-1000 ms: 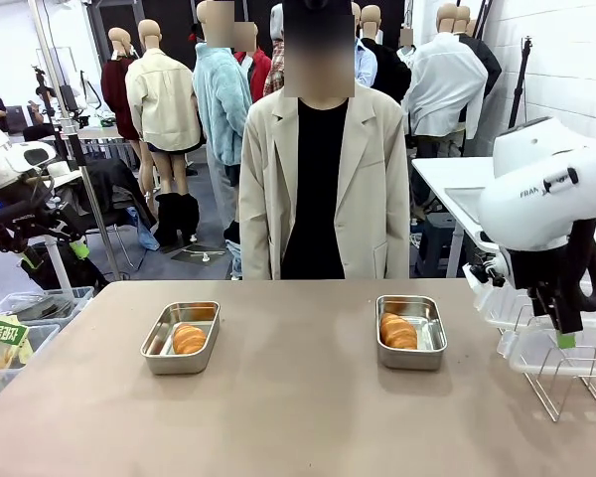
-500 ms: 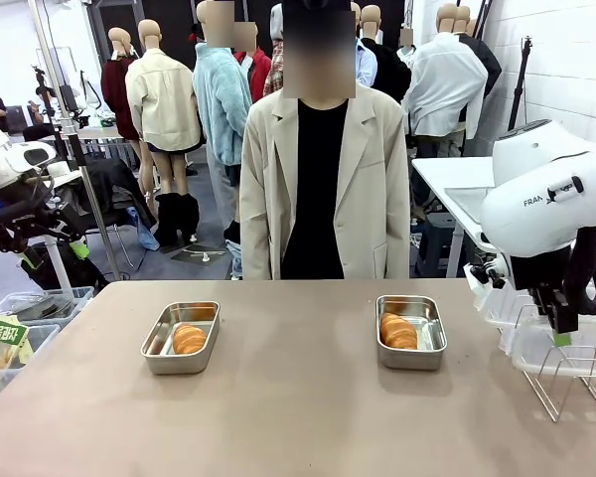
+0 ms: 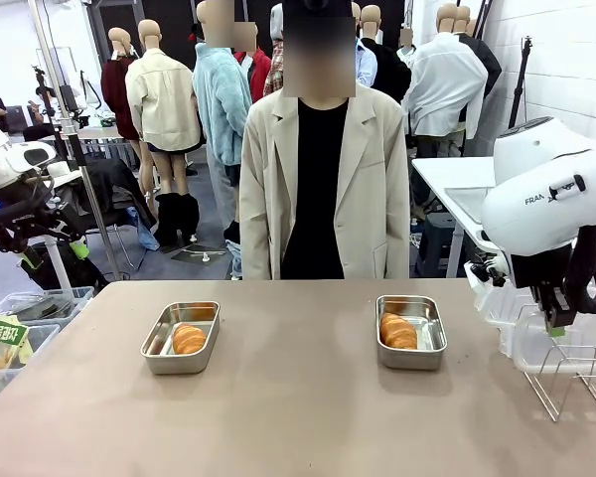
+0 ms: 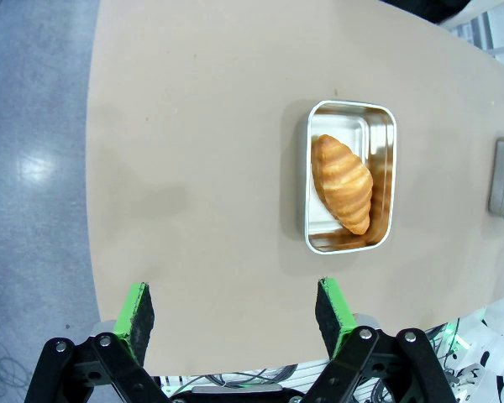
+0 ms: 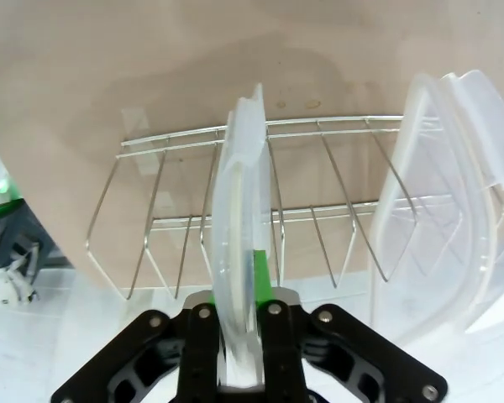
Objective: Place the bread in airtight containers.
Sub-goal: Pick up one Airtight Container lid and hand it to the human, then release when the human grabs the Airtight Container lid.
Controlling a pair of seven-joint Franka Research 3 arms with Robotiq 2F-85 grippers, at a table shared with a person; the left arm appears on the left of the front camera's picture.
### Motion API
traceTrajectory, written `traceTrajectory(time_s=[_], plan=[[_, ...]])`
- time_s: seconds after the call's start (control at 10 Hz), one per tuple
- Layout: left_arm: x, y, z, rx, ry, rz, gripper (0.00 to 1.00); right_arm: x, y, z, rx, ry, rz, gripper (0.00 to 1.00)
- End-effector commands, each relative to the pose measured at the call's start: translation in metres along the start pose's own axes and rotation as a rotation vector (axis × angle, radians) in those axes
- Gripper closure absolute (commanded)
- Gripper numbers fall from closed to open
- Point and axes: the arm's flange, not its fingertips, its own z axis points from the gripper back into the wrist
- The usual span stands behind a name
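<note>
The left claw hangs released above the near edge of the worktop, its green pads spread wide with nothing between them. At the robot's right edge of the worktop, the right claw is clenched on a clear lid. It grips the lid's edge while the lid stands upright in a slot of the wire rack. A second lid leans at the end of the rack, a few slots over. In the front view the right claw points down into the rack from under its white arm.

Farther across the worktop sit the two steel containers, well apart from each other and both uncovered. The left tin holds the left croissant, which lies at a slant across its floor. In the left wrist view, bare steel shows along one side of this tin beside that croissant. The right tin holds the right croissant, pushed towards its left wall.

At the far side a person in a pale jacket over a black top stands behind the worktop, roughly midway between the tins.
</note>
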Motion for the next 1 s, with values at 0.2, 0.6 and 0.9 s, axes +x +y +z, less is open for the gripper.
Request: traceTrajectory(time_s=[0.2, 0.6, 0.9], plan=[[0.001, 0.001, 0.002, 0.017, 0.0, -0.001, 0.0, 0.001, 0.008, 0.021, -0.032, 0.008, -0.025, 1.0], [0.001, 0.001, 0.002, 0.017, 0.0, -0.001, 0.0, -0.007, 0.021, 0.089, -0.118, -0.021, -0.036, 1.0], [0.001, 0.001, 0.002, 0.017, 0.0, -0.001, 0.0, -0.016, 0.044, 0.179, -0.341, -0.184, -0.025, 1.0]])
